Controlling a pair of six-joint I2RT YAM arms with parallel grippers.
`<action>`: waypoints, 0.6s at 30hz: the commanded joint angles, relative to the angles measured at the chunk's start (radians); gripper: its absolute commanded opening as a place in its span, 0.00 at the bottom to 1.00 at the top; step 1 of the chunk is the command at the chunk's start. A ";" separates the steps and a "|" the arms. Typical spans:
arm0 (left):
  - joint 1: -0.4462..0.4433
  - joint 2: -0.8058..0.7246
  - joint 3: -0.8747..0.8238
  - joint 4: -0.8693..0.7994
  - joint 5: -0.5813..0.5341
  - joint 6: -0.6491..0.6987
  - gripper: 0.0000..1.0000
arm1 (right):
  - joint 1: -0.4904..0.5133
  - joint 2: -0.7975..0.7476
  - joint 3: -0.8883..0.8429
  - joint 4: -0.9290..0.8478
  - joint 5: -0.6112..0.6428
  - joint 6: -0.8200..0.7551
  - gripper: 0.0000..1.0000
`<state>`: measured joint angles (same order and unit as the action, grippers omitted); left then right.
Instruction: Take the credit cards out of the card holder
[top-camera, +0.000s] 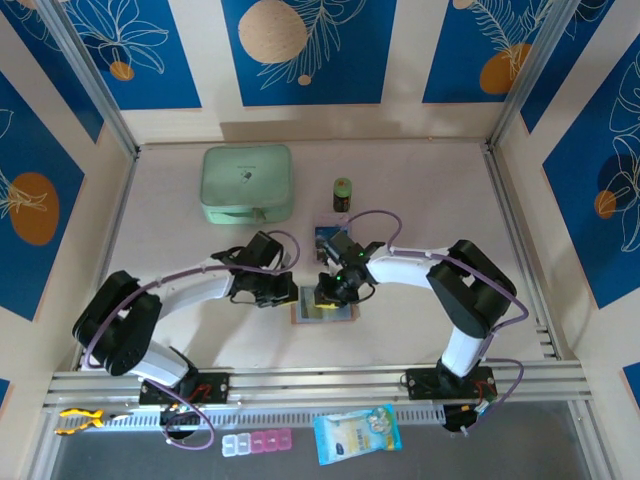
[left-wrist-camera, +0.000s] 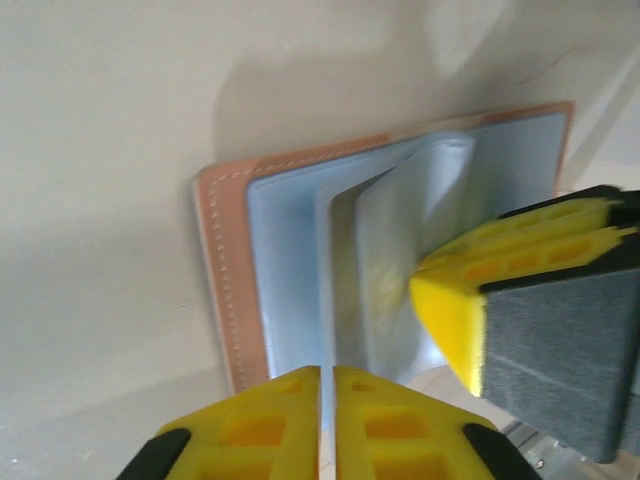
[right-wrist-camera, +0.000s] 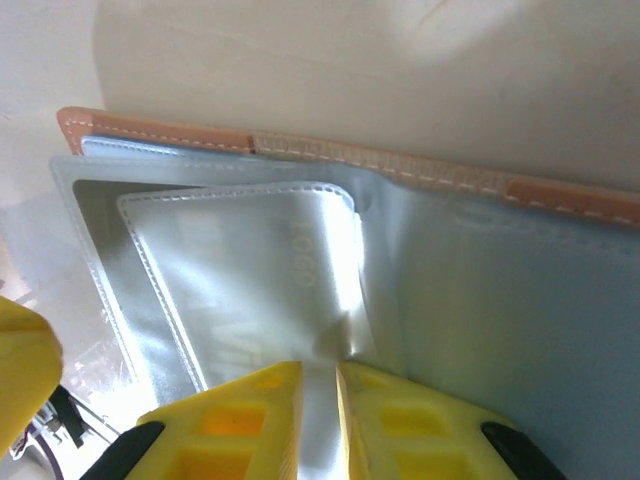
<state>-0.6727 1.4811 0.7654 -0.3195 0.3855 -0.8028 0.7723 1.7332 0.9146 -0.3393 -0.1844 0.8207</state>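
The right hand (right-wrist-camera: 320, 378) pinches a leaf of the wallet (left-wrist-camera: 225, 280), seemingly not a card, so pulling could drag it along.

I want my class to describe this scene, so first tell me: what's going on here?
Two robot arms are working on the salmon card holder, which lies open on the table in front of them. The right gripper looks pinched on one of its thin silvery inner leaves. What looks like a dark blue card lies on the table just beyond the holder.
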 joint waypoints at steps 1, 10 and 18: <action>-0.013 -0.007 0.011 0.040 0.050 -0.046 0.15 | -0.009 -0.008 -0.040 0.022 -0.020 0.008 0.18; -0.041 0.067 0.000 0.138 0.087 -0.101 0.26 | -0.046 -0.037 -0.104 0.103 -0.075 0.018 0.18; -0.044 0.100 -0.025 0.153 0.068 -0.112 0.27 | -0.079 -0.048 -0.158 0.173 -0.127 0.016 0.18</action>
<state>-0.7094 1.5623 0.7567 -0.1875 0.4477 -0.8948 0.7044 1.6913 0.7872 -0.1631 -0.3008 0.8295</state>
